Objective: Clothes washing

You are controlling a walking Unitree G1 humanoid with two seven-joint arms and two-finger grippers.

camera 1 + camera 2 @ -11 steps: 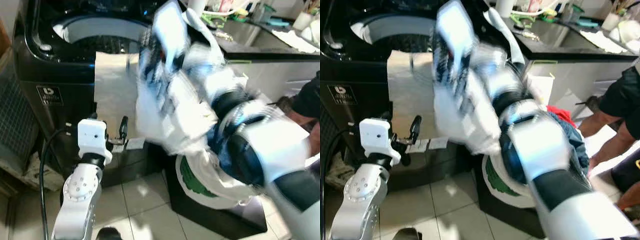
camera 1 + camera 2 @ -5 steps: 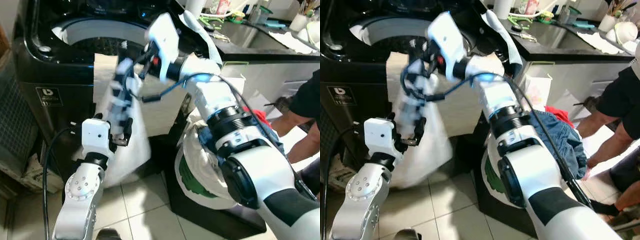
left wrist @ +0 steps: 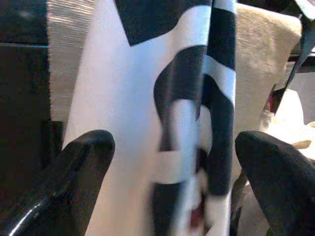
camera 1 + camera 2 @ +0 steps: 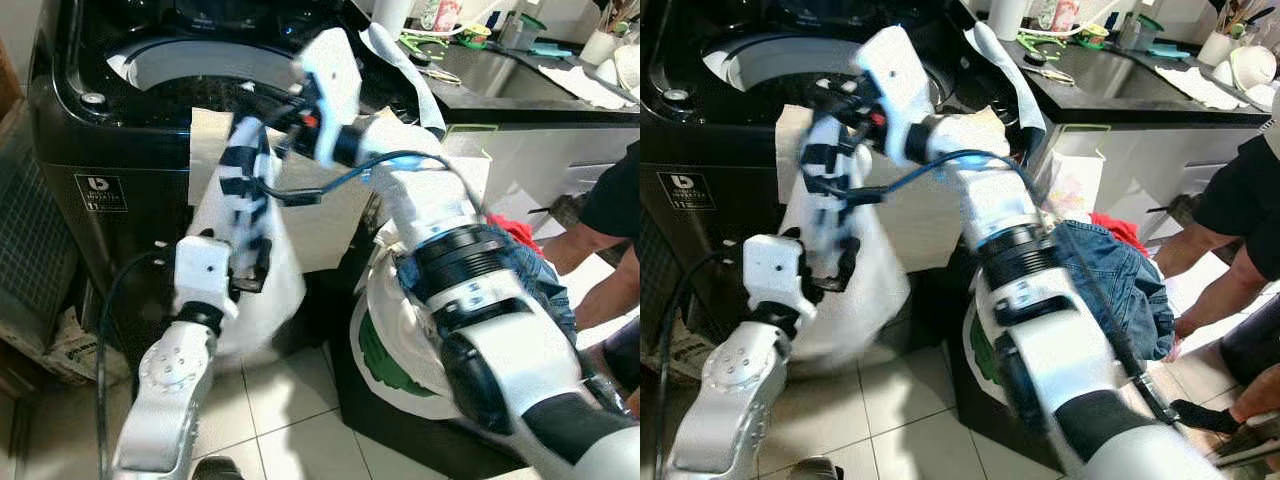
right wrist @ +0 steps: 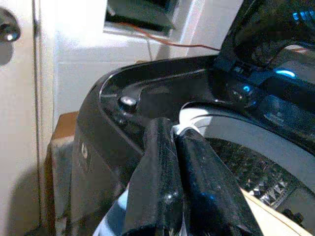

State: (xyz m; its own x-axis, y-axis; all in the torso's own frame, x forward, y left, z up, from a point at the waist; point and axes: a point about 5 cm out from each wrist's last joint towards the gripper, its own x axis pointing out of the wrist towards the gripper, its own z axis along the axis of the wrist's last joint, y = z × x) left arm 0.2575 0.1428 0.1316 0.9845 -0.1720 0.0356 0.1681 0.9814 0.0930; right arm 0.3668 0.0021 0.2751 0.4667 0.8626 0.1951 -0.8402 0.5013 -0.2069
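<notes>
A white garment with black stripes (image 4: 243, 215) hangs down the front of the black top-load washing machine (image 4: 100, 130). My right gripper (image 4: 256, 104) is shut on the garment's upper end, just at the washer's front rim beside the open drum (image 4: 190, 68). In the right wrist view its fingers (image 5: 167, 196) are pressed together with white cloth between them. My left gripper (image 4: 256, 266) is lower, at the hanging part. Its two fingers (image 3: 74, 187) stand wide apart, open, with the striped cloth (image 3: 147, 123) between them.
A beige towel (image 4: 330, 215) drapes over the washer's front. To the right stands a white laundry bag (image 4: 395, 360) holding jeans (image 4: 1110, 280) and a red garment (image 4: 1122, 226). A person (image 4: 1240, 200) stands at the far right by the dark counter (image 4: 520, 95). Tiled floor lies below.
My right arm moved the striped garment a little left at the washer's front rim. The cloth now hangs between my left gripper's fingers, and the left arm has stayed at about the same height.
</notes>
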